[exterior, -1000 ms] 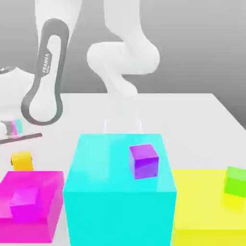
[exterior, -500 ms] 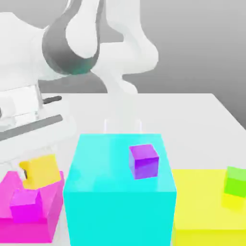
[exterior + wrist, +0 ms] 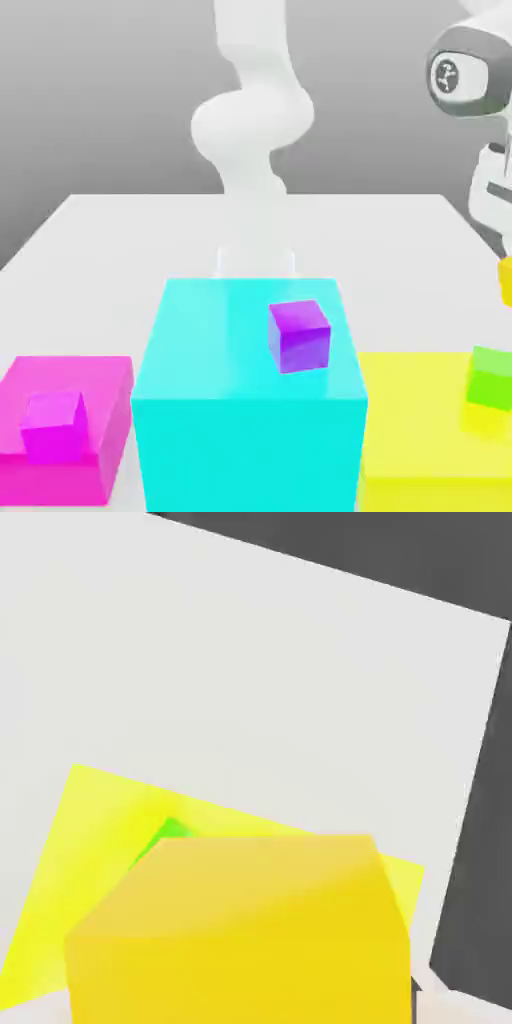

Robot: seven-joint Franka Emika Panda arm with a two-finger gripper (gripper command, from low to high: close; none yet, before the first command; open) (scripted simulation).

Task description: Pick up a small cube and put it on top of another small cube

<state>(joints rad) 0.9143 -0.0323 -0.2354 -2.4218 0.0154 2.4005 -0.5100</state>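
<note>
Pick done: end effector clenched on small yellow cube, held above green cube on big yellow block, exterior view's right. Left: align, lower, release.

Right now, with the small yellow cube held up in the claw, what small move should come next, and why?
Probably lower it slowly. The yellow cube, gripped in the claw, hangs above the green cube on the big yellow block. In the hand view a sliver of green peeks past its edge, so nudge it that way to centre it.

Glossy white arm, grey joint cap
</note>
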